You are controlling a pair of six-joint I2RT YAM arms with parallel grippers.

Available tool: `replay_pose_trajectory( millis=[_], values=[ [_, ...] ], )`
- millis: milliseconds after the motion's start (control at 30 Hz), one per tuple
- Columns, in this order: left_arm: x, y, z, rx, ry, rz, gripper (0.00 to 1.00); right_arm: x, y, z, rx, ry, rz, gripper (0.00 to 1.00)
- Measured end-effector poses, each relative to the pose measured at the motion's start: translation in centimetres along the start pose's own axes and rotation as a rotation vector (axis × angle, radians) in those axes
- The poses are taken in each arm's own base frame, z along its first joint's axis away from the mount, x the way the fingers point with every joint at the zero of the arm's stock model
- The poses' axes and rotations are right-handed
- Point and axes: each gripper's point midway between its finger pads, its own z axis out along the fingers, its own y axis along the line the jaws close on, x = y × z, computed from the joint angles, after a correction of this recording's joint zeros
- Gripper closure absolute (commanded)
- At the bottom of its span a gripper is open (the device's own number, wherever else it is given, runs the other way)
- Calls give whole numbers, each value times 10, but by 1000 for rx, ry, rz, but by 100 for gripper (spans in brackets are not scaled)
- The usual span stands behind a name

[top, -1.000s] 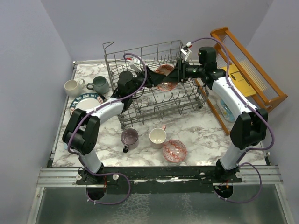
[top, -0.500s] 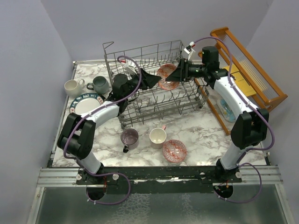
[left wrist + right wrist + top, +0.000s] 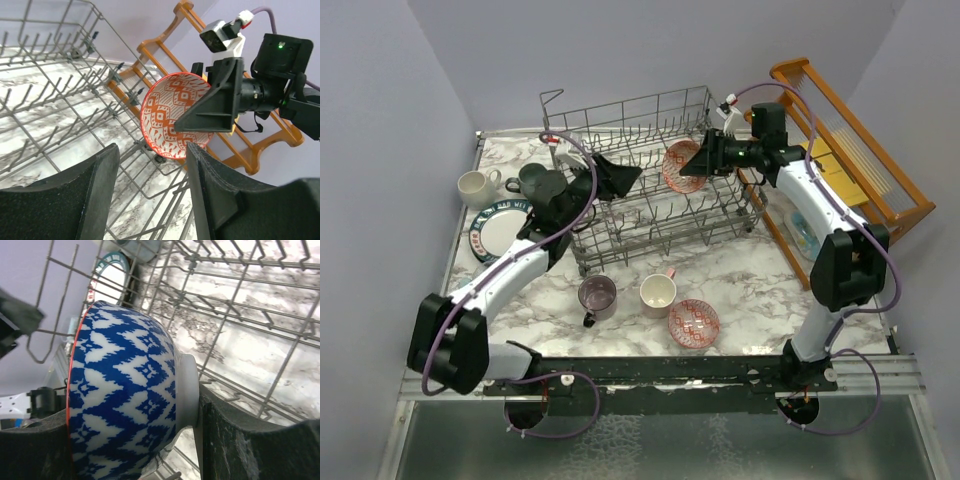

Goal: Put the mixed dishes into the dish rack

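Seen from above, the right gripper [image 3: 690,166] pinched a patterned bowl [image 3: 675,161] on its edge over the far right part of the grey wire dish rack [image 3: 620,236]. The left gripper [image 3: 625,176] hung over the rack's left half, pointed at the bowl. On the marble table [image 3: 750,275] in front of the rack stood a purple mug [image 3: 597,295], a cream mug with a pink handle [image 3: 658,293] and a second patterned bowl [image 3: 693,320]. Left of the rack were a white mug [image 3: 475,186], a grey-green mug [image 3: 530,177] partly behind the left arm, and a dark-rimmed plate [image 3: 498,228]. A wooden slatted rack [image 3: 855,135] stood to the right.

From the left wrist, the left gripper [image 3: 152,200] had its fingers [image 3: 100,195] spread wide with nothing between them. Beyond, the patterned bowl [image 3: 170,120] faced the camera, showing its red-and-white inside, clamped by the right gripper [image 3: 212,115] just above the dish rack [image 3: 60,95]; whether it touched the tines could not be told.

From the right wrist, the right gripper [image 3: 135,437] gripped the patterned bowl [image 3: 125,385] by rim and foot, its blue-and-white outside toward the camera, above the wires of the dish rack [image 3: 240,315].
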Motion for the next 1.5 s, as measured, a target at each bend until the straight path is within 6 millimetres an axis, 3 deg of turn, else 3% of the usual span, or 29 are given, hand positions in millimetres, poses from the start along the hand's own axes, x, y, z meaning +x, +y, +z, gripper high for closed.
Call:
replay_pose_trajectory(
  millis=[267,600,800,1133,1500],
  values=[
    [-20,-11,-36,-46,-44,117,39,-4,-29,4,116,1,-40,77],
    [-6,4,-70,-124,-23,147,39,-9,-77,5,257,9,-45,77],
    [-7,3,-75,-132,-26,155,39,-7,-102,1,336,28,-47,77],
    [-2,9,-76,-150,-12,157,39,-18,-122,-6,434,29,-109,77],
    [0,11,-77,-156,-4,155,39,-6,-146,-12,510,72,-111,77]
  ],
)
